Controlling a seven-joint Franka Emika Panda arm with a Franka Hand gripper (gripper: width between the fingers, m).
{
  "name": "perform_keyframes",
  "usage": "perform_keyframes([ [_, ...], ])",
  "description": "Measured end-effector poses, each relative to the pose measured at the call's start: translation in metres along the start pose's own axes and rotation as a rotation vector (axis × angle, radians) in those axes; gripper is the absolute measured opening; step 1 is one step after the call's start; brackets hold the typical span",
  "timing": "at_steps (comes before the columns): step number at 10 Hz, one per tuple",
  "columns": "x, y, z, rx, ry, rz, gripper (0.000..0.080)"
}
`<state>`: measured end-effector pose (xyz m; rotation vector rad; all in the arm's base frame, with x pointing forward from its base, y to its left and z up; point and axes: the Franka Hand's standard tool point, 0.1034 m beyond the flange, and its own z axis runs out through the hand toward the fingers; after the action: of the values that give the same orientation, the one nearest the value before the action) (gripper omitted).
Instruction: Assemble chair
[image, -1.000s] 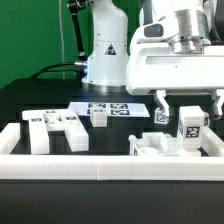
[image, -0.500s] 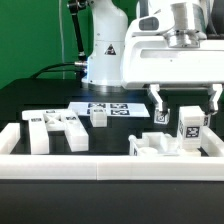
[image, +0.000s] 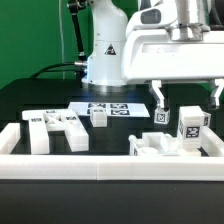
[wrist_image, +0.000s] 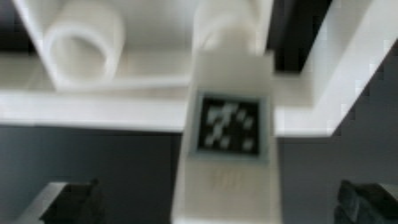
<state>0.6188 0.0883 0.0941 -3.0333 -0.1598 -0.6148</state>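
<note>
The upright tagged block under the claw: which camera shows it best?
The exterior view. There the upright block shows whole and sharp, standing at the exterior view's right, just below the open gripper. The wrist view shows it close up but blurred: a white length with one tag, running out of the frame.

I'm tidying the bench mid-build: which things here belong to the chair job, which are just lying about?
Chair job: large tagged piece, small block, upright tagged post, low white part.
Not the job: marker board, white border wall.
</note>
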Motion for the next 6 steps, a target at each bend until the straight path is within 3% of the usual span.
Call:
perform_keyframes([
  [2, 0.0111, 0.0023, 0.0014, 0.028, -0.167, 0.008, 0.0649],
  [4, 0.0097, -0.005, 0.004, 0.059, -0.334, 0.012, 0.0649],
  [6, 0.0165, 0.0015, 0.008, 0.075, -0.451, 0.018, 0.0649],
])
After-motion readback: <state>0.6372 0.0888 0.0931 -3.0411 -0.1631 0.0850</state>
